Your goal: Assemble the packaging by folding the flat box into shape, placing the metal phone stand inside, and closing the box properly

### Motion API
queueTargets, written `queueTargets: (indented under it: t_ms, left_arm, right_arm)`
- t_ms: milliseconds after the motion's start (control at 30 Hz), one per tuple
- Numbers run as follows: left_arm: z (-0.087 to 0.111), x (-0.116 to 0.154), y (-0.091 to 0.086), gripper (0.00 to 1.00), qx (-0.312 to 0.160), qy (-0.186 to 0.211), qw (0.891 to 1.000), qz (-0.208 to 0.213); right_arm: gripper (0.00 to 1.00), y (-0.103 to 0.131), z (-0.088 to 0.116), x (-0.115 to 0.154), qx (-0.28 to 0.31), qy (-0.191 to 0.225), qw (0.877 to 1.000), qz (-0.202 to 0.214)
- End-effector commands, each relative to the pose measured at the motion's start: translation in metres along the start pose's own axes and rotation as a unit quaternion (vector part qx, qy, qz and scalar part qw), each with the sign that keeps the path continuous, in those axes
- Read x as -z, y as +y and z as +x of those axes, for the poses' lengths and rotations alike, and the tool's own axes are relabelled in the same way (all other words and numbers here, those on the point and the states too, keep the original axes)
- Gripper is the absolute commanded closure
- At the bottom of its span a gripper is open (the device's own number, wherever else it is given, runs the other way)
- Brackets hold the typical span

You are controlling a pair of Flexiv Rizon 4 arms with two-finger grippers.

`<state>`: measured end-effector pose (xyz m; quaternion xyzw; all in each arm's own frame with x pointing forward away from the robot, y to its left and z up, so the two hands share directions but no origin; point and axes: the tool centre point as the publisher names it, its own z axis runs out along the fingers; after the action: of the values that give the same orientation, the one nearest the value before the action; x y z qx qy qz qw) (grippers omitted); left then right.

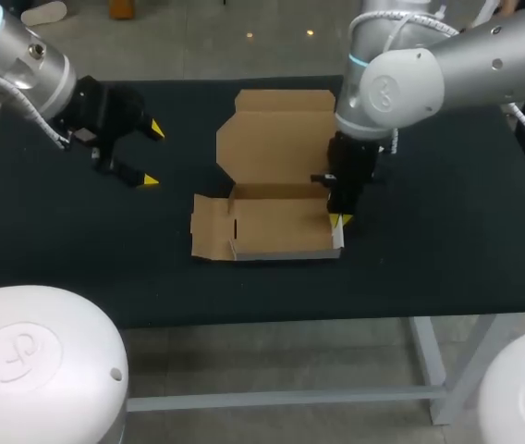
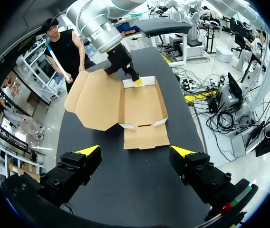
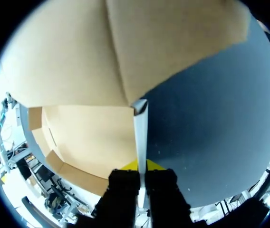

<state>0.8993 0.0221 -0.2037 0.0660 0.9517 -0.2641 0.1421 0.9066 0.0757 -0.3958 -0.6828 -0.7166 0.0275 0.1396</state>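
white arm bases [image 1: 41, 361] fill the lower left and lower right corners of the head view, nearest the camera. beyond them the black table [image 1: 78, 259] carries the cardboard box [image 1: 276, 199] at the middle of the frame, only part folded. its shallow tray sits open side up, the lid [image 1: 276, 139] is open and spread toward the upper middle, and a loose flap [image 1: 209, 227] sticks out flat on the tray's left.

the right arm comes in from the upper right and points straight down at the tray's right end. there the right gripper [image 1: 341, 220] has its fingers pressed together on the upright side wall [image 1: 337, 239], which is pale along its edge. in the right wrist view that gripper [image 3: 142, 167] nips the thin wall [image 3: 140, 128] from both sides.

the left gripper [image 1: 152, 154] hangs at the upper left of the frame, well apart from the box, fingers spread wide with nothing between them. its own wrist view shows the gripper [image 2: 136, 152] over bare table, with the box [image 2: 142, 107] ahead of it.
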Motion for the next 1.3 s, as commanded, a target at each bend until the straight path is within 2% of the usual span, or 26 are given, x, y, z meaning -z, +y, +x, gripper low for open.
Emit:
queueTargets:
  t_ms: [33,500,800,1300]
  left_arm:
    - [-0.001,0.0,0.0,0.0,0.0,0.002,1.0,-0.002]
    - [-0.001,0.0,0.0,0.0,0.0,0.002,1.0,-0.002]
    - [-0.001,0.0,0.0,0.0,0.0,0.002,1.0,-0.002]
    - [-0.001,0.0,0.0,0.0,0.0,0.002,1.0,-0.002]
  right_arm:
    - [1.0,0.007,0.0,-0.002,0.0,0.0,1.0,0.012]
    - [1.0,0.015,0.003,-0.005,-0.004,-0.005,0.999,0.043]
    - [1.0,0.017,0.003,-0.006,-0.006,0.009,0.997,0.071]
    - [0.98,0.015,0.009,-0.011,-0.006,-0.013,0.997,0.075]
